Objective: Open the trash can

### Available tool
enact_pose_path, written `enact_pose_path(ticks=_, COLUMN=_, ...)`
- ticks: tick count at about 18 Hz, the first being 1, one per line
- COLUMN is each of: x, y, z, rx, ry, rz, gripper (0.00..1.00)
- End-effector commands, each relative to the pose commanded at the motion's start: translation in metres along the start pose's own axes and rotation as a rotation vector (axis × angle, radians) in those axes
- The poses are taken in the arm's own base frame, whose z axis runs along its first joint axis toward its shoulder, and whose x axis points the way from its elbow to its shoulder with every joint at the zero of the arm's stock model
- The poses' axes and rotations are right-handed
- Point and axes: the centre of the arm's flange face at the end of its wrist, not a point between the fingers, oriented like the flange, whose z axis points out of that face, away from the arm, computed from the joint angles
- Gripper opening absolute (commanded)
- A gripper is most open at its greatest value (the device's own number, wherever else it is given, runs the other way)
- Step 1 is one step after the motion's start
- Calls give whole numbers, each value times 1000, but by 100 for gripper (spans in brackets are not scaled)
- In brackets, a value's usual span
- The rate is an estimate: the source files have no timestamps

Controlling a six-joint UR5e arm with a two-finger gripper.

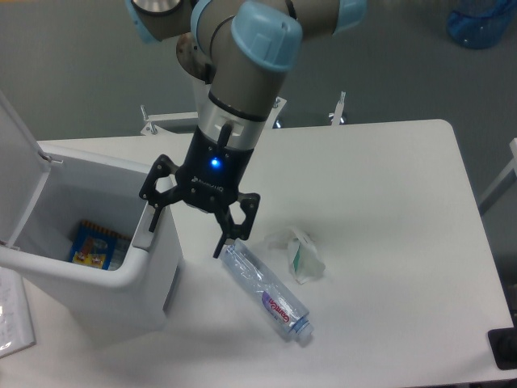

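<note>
already open, by the look: trash can (121, 271) at the bench's (388, 202) left end, lid (14, 174) tipped up and back on its far-left side. end effector (187, 221) hangs fingers apart, gripping nothing, one finger at the can's right rim. bottle (266, 293) and crumpled wrapper (301, 255) lie just right.

The arm reaches down from above, its claw (191, 219) spread wide, fingers pointing down just beside the trash can's (97, 275) rim.
</note>
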Motion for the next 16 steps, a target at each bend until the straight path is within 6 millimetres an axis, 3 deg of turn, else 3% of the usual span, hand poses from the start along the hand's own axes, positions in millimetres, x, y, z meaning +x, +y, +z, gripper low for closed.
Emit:
enact_pose_path(ticks=2, x=-28, y=1, z=-6, rx=-29, ry=-104, rz=47, gripper=100)
enact_pose_path(ticks=6, x=-74, y=23, z=19, rx=-209, ry=-244, rz=244, gripper=100)
enact_pose_path(ticks=10, x=-172, y=76, z=40, rx=-316, ry=-281, rz=267, gripper=100)
enact_pose_path(ticks=14, x=-240, y=109, z=33, rx=-351, ry=-299, rz=262, gripper=100)
enact_pose_path(ticks=16, x=-259, y=116, z=42, rx=-377, ry=-285, rz=292, gripper=100)
